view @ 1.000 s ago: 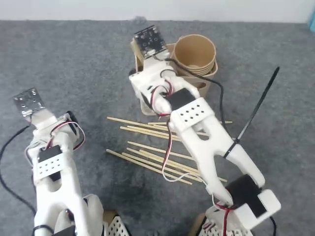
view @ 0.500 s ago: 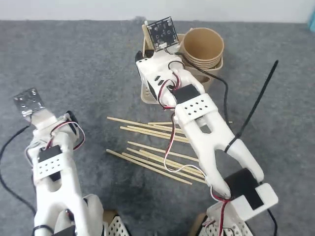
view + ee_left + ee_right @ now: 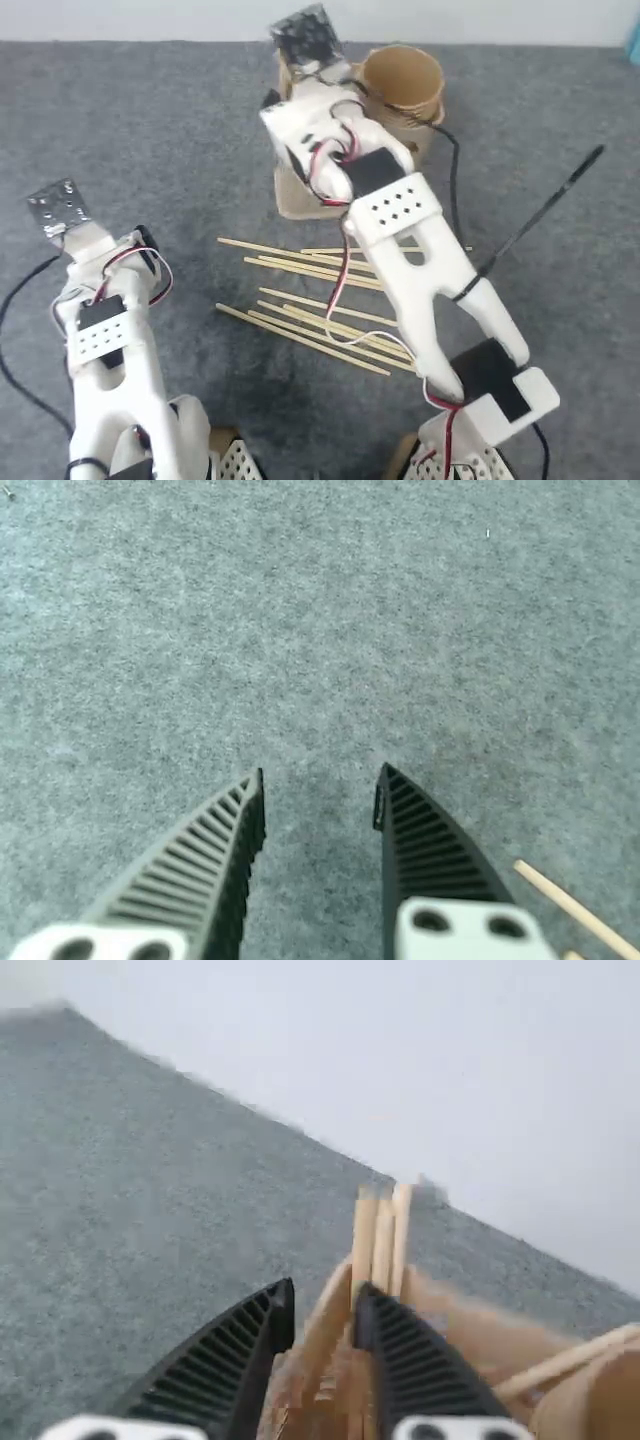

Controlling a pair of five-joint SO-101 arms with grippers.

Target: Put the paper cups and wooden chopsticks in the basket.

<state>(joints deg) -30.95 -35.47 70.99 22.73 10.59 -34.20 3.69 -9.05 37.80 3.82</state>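
Right gripper [image 3: 323,1292]: fingers nearly closed, wooden chopsticks [image 3: 380,1235] let go, upright in the basket | basket [image 3: 300,195] seen standing at upper centre of high view, paper cups [image 3: 402,85] stacked inside | loose chopsticks [image 3: 310,300] scattered mid-frame on worktop [image 3: 180,130] | left gripper [image 3: 320,772]: fingers spread apart, nothing held, lower left.

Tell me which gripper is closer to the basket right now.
Right. The right gripper is at the basket, opening, the chopsticks let go beside the paper cups. The left gripper hangs open over bare carpet, well away from it.
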